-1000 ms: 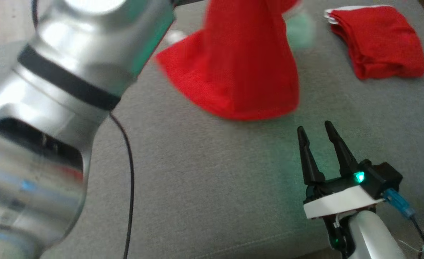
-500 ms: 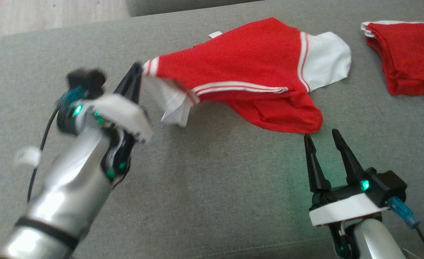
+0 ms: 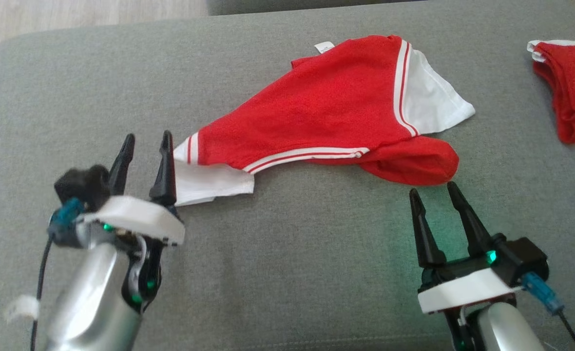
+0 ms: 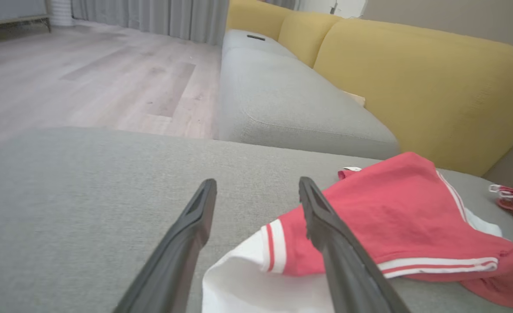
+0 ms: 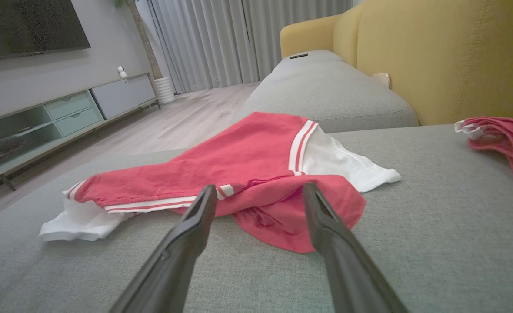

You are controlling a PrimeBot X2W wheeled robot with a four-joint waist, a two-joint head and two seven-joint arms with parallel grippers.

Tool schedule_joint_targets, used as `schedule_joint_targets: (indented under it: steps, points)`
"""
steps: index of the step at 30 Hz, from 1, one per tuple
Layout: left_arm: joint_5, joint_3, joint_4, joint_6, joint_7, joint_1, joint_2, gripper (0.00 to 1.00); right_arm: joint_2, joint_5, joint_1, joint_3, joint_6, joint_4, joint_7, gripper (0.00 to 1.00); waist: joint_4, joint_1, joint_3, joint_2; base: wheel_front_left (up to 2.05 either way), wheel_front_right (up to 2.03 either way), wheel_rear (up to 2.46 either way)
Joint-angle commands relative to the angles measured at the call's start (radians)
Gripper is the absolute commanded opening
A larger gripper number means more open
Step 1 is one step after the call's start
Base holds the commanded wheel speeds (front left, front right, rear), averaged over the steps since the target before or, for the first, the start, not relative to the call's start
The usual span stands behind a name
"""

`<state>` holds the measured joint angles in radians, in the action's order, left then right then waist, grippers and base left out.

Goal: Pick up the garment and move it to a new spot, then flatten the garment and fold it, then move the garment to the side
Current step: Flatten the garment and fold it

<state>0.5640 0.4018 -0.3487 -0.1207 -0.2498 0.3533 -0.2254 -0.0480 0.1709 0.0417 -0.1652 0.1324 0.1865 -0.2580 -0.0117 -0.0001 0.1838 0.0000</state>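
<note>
Left gripper: fingers spread wide, clasping nothing.
Contact on the left: its inner finger stood against the edge of the white sleeve. Whether it touched the cloth or only overlapped it could not be told.
Right gripper: also spread and empty, tips pointing at the garment and stopping just short of it.
Garment: red with white sleeves, it lay loose and rumpled on the grey sofa cushion, held by neither arm.
Long axis: it ran slantwise, from the white sleeve beside the left gripper up and away to the other sleeve on the far right.
Direction from the grippers: the garment lay ahead and to the right of the left gripper, and straight ahead of the right one.
Nearer arm: the left for the near sleeve. The right was nearer the bunched red fold, which lay just beyond its fingertips.
Step in hand, as judged: the garment looked set down at its spot and flattening looked next. The doubled-under red fold would need pulling out first.
Bystander: a second red garment sat folded, well apart at the right edge.
</note>
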Motion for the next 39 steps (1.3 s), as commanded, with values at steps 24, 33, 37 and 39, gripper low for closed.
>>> schedule_joint_targets:
  steps: [24,33,37,39]
  points:
    - [-0.348,-0.251,-0.197,0.078,-0.012,-0.054,0.1,1.0,-0.002,-0.008,0.043,-0.04,-0.002,-0.035,-0.004,1.0,-0.035,0.0001,0.103,0.0,0.0,0.0,0.0]
    - [-0.334,-0.258,-0.277,0.114,-0.012,-0.066,0.134,0.0,-0.002,-0.009,0.04,-0.029,-0.002,-0.03,-0.004,1.0,-0.039,0.0001,0.087,0.0,0.0,0.0,0.0]
    - [-0.326,-0.258,-0.259,0.125,-0.012,-0.094,0.146,0.0,-0.002,-0.006,0.033,-0.024,-0.002,-0.027,-0.004,1.0,-0.026,0.0001,0.07,0.0,0.0,0.0,0.0]
    - [-0.331,-0.269,-0.208,0.117,-0.012,-0.116,0.147,0.0,-0.002,-0.006,0.029,-0.023,-0.002,-0.024,-0.004,1.0,-0.018,0.0001,0.062,0.0,0.0,0.0,0.0]
